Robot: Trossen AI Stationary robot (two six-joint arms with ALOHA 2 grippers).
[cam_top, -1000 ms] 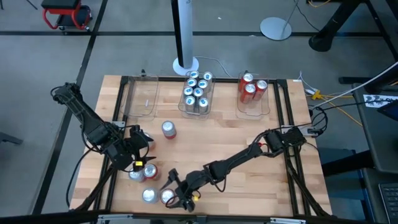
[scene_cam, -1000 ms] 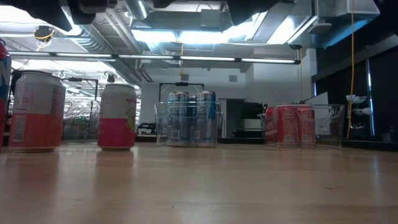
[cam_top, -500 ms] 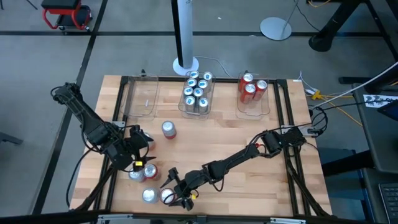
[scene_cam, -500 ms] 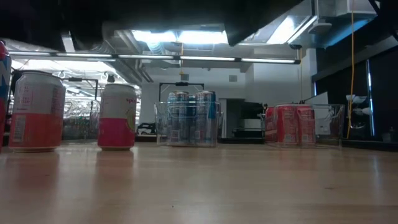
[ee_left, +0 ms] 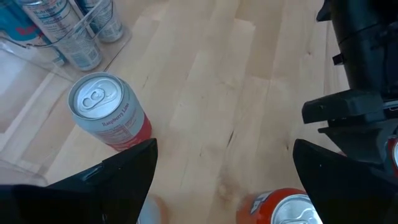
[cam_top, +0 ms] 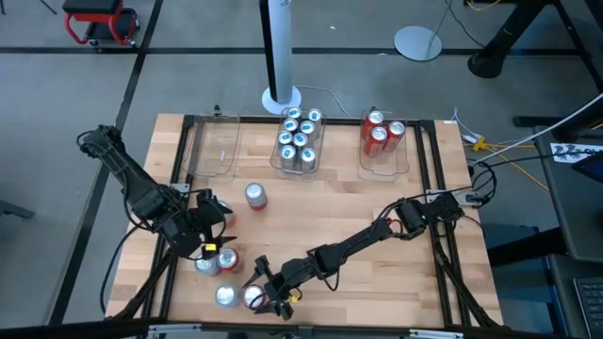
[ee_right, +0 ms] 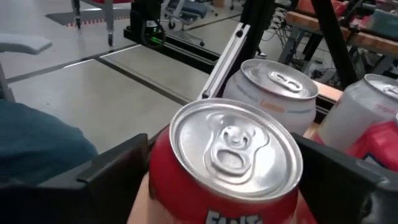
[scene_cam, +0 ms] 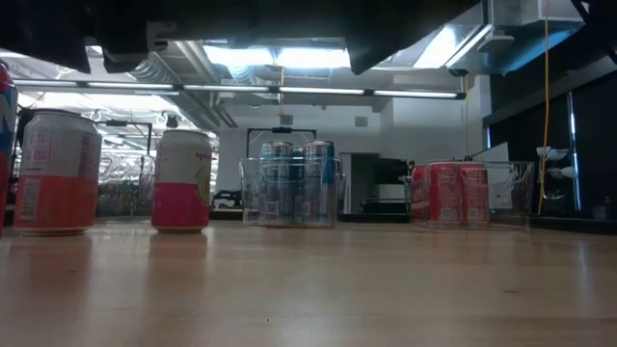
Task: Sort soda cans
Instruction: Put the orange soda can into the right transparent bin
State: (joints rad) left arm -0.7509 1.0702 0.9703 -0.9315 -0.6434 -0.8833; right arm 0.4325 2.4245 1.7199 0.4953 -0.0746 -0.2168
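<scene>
Right gripper settling around the red can

The right gripper, at the table's six o'clock edge, has edged slightly lower over the last second; its fingers stand apart either side of the red can, not yet clamped. The left gripper, open, waits at nine o'clock above another can.

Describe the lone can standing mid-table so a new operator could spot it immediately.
Start in the high view at the three clear bins along the table's far edge: the empty left bin, the middle bin of blue cans, the right bin of red cans. Just in front of the gap between left and middle bins stands the pink-and-white can, upright and alone, apart from the cluster near the grippers.
</scene>
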